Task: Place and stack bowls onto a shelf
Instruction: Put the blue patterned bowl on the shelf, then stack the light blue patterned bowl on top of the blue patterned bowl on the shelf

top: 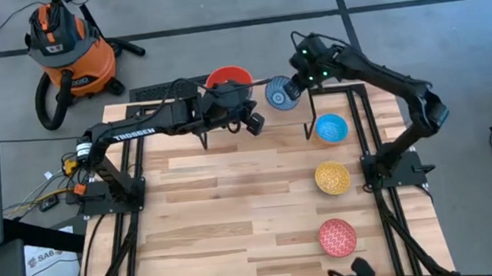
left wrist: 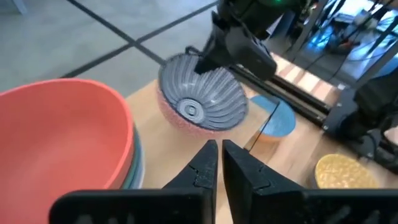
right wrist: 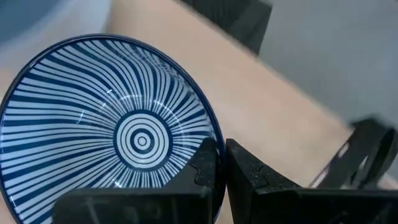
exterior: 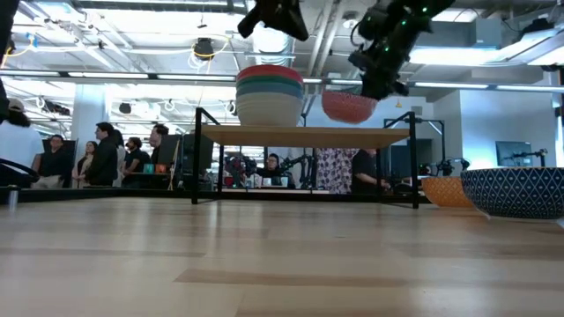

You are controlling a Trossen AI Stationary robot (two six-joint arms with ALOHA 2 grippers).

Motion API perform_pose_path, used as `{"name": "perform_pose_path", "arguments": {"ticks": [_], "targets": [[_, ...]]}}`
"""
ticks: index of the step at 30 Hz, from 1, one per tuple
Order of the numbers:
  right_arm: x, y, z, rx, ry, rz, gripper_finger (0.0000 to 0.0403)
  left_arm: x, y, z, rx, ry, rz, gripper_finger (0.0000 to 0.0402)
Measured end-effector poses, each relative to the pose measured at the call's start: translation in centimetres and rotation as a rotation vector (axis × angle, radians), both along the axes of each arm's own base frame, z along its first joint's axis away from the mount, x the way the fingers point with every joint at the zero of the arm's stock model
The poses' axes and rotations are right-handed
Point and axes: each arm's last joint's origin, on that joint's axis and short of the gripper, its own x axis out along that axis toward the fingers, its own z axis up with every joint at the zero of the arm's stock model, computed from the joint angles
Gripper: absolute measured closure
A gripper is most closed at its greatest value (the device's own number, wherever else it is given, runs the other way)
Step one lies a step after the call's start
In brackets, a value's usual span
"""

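While I watch from the high view, this is my readout:
Right pincer [top: 297,83]: clamped on the rim of the radial-pattern bowl [top: 280,93], holding it over the shelf [exterior: 308,136].
Left pincer [left wrist: 216,163]: fingers pressed together, empty, poised over the shelf beside the stack.
Stack [exterior: 270,94]: red bowl [top: 227,77] on top, standing on the shelf's left part.
Counter [top: 235,219]: blue bowl [top: 331,129], yellow bowl [top: 332,178] and pink-red speckled bowl [top: 337,236] lined along my right side.

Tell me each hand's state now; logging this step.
Left hand: shut, empty, beside the stack of bowls.
Right hand: shut on the radial-pattern bowl, over the shelf.
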Motion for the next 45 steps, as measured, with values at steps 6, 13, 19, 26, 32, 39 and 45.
{"name": "perform_pose_path", "arguments": {"ticks": [6,13,19,26,32,39,45], "targets": [[0.3,-0.6,-0.5,0.033,0.044,-0.010,0.0365,-0.2,0.0,-0.5,-0.007,0.058,0.006,0.0362],[0.5,-1.9,-1.7,0.055,0.076,-0.040,0.0365,-0.4,0.1,-0.7,0.000,0.085,0.009,0.0332],[0.5,-2.1,-2.0,0.067,0.078,-0.041,0.0327,-0.5,0.6,-0.8,0.007,0.099,0.015,0.0318],[-0.3,-1.3,-0.4,0.041,0.040,-0.052,0.0204,-0.5,0.6,-0.8,0.022,0.116,0.003,0.0308],[-2.0,0.0,2.0,0.013,-0.015,-0.087,0.0184,-0.6,1.3,-0.8,0.048,0.140,0.001,0.0305],[-6.0,2.2,3.5,0.101,0.051,-0.161,0.0197,-1.4,2.6,-0.7,0.028,0.170,-0.051,0.0305],[-9.2,3.3,2.6,0.194,0.068,-0.308,0.0205,-2.4,3.0,-0.4,0.024,0.206,-0.045,0.0305]]}}
